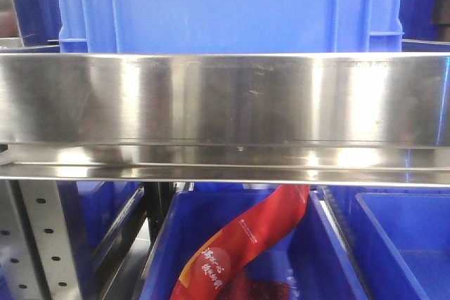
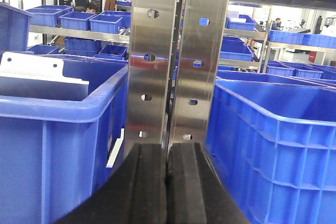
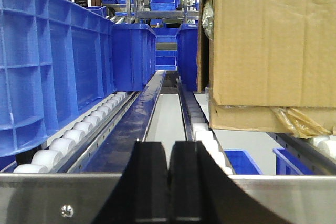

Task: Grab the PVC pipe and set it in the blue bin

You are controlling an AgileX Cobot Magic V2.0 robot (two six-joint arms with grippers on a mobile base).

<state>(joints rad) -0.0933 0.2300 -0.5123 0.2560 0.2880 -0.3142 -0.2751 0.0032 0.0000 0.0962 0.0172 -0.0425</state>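
The PVC pipe is out of view in every frame. Blue bins are everywhere, and I cannot tell which one the task means. A large blue bin [image 1: 225, 5] sits on the steel shelf in the front view. In the left wrist view my left gripper [image 2: 167, 148] is shut and empty, pointing at two steel uprights [image 2: 181, 56]. It sits between one blue bin [image 2: 63, 111] on the left and another blue bin [image 2: 273, 145] on the right. My right gripper [image 3: 169, 145] is shut on nothing above a steel rail [image 3: 63, 198].
A white flat plate with two holes [image 2: 31, 69] stands inside the left bin. A steel shelf beam [image 1: 225, 103] spans the front view, with a red packet [image 1: 246, 244] in a bin below. A cardboard box [image 3: 270, 45] and roller tracks [image 3: 79, 132] lie ahead of the right gripper.
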